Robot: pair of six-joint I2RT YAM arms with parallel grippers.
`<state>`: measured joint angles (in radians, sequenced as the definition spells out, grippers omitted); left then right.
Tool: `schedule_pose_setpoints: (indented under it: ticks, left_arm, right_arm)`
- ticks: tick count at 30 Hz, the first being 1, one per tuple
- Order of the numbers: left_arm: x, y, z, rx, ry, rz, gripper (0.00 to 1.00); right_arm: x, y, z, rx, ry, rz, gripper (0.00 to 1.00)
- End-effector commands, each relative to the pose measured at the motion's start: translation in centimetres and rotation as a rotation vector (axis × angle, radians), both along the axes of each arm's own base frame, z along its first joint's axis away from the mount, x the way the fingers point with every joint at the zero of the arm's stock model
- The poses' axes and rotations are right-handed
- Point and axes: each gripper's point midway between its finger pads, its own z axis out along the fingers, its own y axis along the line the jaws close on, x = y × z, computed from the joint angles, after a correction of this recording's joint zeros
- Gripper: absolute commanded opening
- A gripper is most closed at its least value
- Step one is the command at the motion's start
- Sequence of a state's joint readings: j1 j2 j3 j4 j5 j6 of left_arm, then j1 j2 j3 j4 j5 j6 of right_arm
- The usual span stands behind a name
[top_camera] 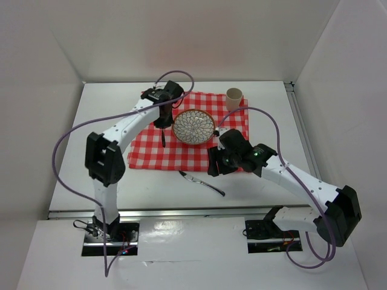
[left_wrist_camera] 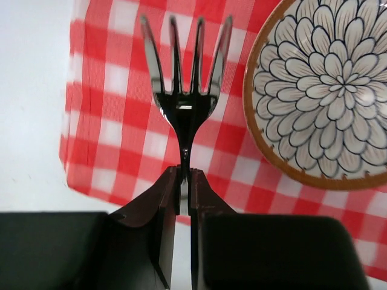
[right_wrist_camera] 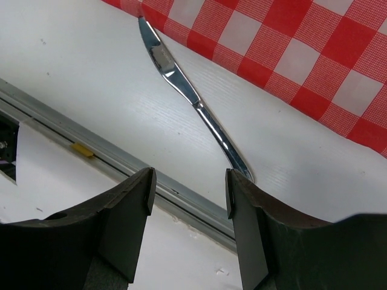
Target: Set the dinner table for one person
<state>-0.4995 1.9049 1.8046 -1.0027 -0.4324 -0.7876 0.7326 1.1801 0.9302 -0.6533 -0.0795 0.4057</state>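
Dinner table (top_camera: 91, 121) is a plain white top filling the middle of the top view, arm bases at its near edge. Red-and-white checked cloth (top_camera: 151, 151) lies on it, closer to the far edge than the near one, roughly centred left to right. Round plate (top_camera: 193, 126) with a petal pattern and a brown rim sits on the cloth, in its far half. Beige cup (top_camera: 234, 98) stands upright at the cloth's far right corner. Left gripper (left_wrist_camera: 183, 175) is over the cloth's left part, just left of the plate, jaws pinched narrow on a dark shiny fork (left_wrist_camera: 184, 109), gripping the thin neck below the four tines; the tines point away from the fingers. Can't tell if the fork touches the cloth. Right gripper (right_wrist_camera: 188, 190) has its jaws spread wide with nothing between them, and hangs above the bare tabletop by the cloth's near edge, right of centre. Knife (right_wrist_camera: 181, 84) lies flat on bare table just off the cloth's near edge, diagonal, blade tip right at the cloth edge, handle end toward the table's near edge and below the right finger (right_wrist_camera: 248, 229).
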Motion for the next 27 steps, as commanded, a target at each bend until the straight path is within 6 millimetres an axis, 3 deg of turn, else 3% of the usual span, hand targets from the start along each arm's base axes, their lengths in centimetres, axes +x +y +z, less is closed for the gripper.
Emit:
schedule_pose_setpoints:
  ticks: [1,3,7,14,21,25,27]
  left_arm:
    - [1.3,1.4,-0.7,0.200,0.110,-0.218,0.00]
    - [2.2,1.5,-2.8,0.225,0.163,-0.224,0.00]
    - [3.8,1.7,-4.9,0.200,0.198,-0.252,0.00]
    - [4.4,1.9,-8.1,0.159,0.252,-0.255,0.00]
    - [5.5,1.9,-11.6,0.115,0.305,-0.257,0.00]
    - [6.1,2.6,-12.1,0.116,0.323,-0.238,0.00]
    - [6.1,3.0,-12.3,0.093,0.335,-0.201,0.08]
  right_arm:
    - [0.7,0.0,2.3,0.034,-0.045,-0.037,0.61]
    - [0.7,-0.3,2.2,0.032,-0.033,-0.055,0.61]
    - [0.8,-0.5,2.0,0.024,-0.028,-0.081,0.61]
    - [0.9,-0.9,1.9,0.016,-0.022,-0.103,0.61]
    - [0.3,-0.7,-0.5,-0.006,0.045,-0.091,0.61]
    - [-0.3,-0.4,-2.7,-0.017,0.095,-0.061,0.64]
    - [-0.4,0.2,-3.4,-0.003,0.115,-0.044,0.67]
